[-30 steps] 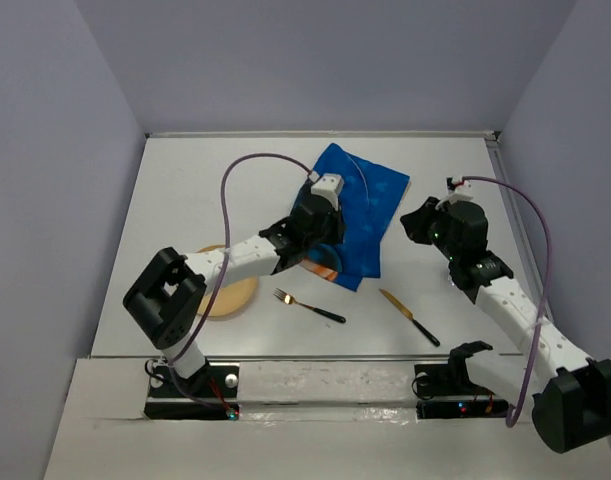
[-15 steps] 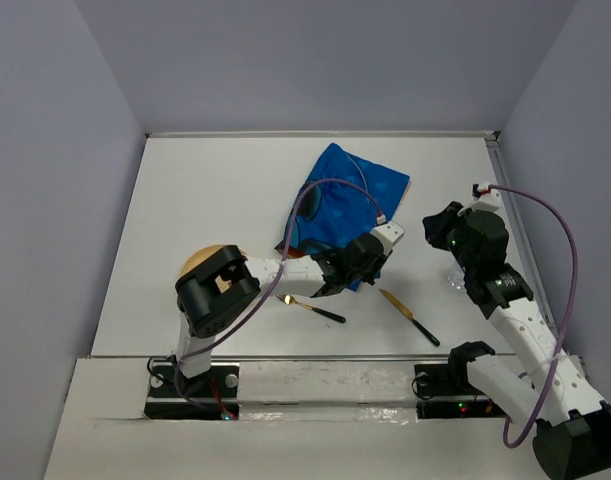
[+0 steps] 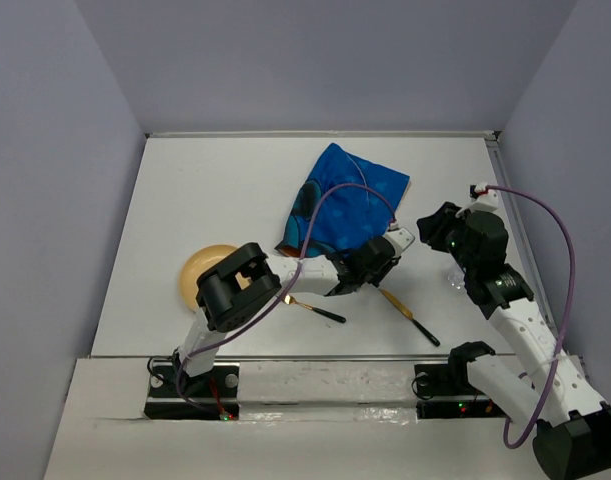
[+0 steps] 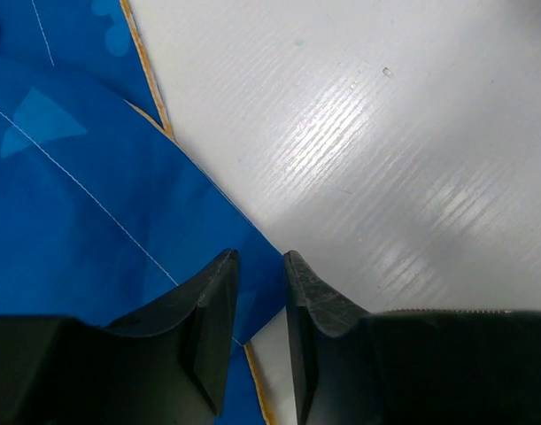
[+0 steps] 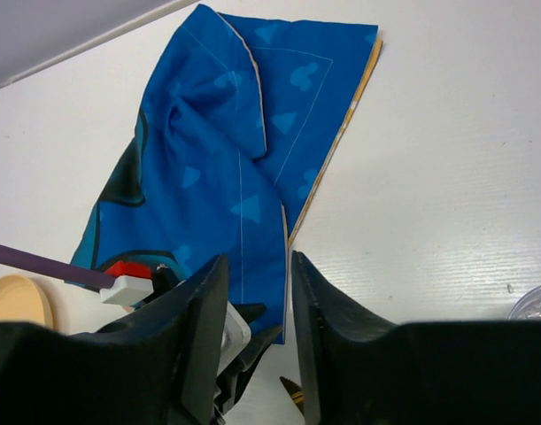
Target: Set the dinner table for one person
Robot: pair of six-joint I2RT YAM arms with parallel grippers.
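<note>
Looking at the left gripper point(image 4: 261, 266), you see its jaws drawn narrow astride a corner of the blue placemat point(image 3: 345, 195), and you cannot tell whether they pinch it. Your right gripper point(image 5: 259, 266) hangs right of the placemat, jaws slightly apart and empty, above the white worktop point(image 3: 205, 190) that carries the placemat.

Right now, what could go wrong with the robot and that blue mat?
1. The left pincer sits at one corner of the blue mat, which lies bunched up. A pull from there might drag it along wrinkled instead of flat.
2. The fork and knife lie close to that arm, so the mat or the arm may push them.
3. What looks like a clear cup stands beside the right arm and could get bumped.
</note>
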